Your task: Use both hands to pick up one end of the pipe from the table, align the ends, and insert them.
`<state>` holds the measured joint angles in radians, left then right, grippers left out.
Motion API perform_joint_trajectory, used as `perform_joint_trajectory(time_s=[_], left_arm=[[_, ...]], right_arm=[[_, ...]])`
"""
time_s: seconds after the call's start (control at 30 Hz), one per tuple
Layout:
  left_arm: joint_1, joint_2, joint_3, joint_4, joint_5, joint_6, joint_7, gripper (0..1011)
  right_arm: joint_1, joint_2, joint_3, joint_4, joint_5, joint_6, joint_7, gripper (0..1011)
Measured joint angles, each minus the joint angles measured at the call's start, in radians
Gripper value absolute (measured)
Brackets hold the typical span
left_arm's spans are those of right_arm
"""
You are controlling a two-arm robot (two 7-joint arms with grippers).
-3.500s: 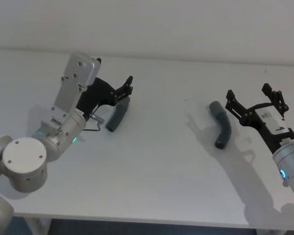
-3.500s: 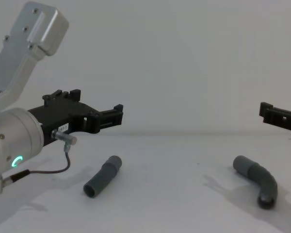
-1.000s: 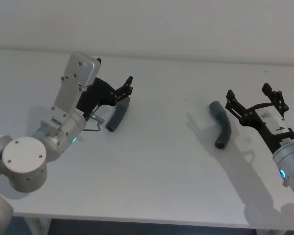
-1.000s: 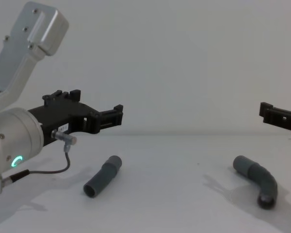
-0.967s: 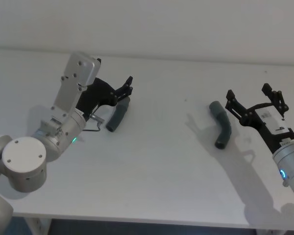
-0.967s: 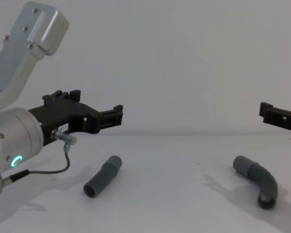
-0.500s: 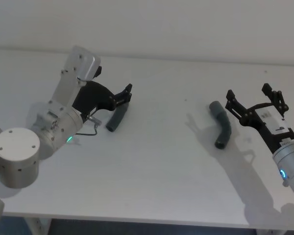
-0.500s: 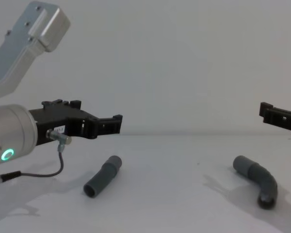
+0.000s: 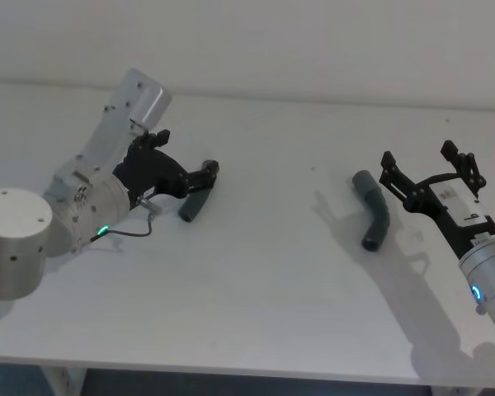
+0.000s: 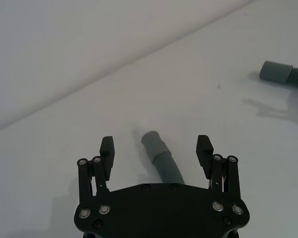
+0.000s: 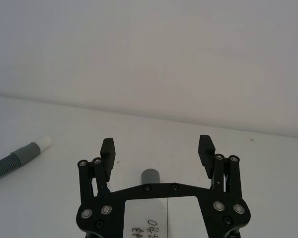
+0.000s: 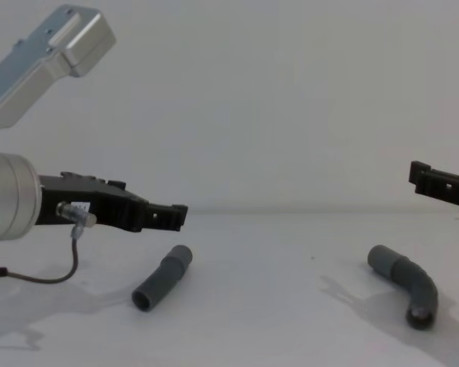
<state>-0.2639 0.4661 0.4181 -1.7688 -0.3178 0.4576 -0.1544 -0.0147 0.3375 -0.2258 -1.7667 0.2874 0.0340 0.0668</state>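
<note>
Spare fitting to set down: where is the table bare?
The matte white table is bare midway between the straight ribbed grey plastic pipe piece and the bent grey plastic elbow piece, and along the near edge. Crowded: each piece, with the black left pincer and black right pincer hovering.

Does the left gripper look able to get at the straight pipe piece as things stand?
Probably yes. The left gripper hangs open just above the straight piece, its fingers either side of it in the wrist view, and nothing lies between them.

Bg: plain white wall (image 12: 291,92) behind matte white table (image 9: 256,313); seam btw them faint; soft even light.
</note>
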Motion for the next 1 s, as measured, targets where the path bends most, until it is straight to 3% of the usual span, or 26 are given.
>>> perform_joint_trajectory(time_s=[0.4,1.0], left_arm=[[-0.025,-0.011,0.012,0.024,0.0,0.064,-0.018,1001],[-0.059,-0.083,0.03,0.115,0.028,0.079,0.01,1002]], right_arm=[[0.0,0.0,0.0,0.0,0.0,0.0,0.0,1000],[0.0,0.0,0.0,0.0,0.0,0.0,0.0,1000]])
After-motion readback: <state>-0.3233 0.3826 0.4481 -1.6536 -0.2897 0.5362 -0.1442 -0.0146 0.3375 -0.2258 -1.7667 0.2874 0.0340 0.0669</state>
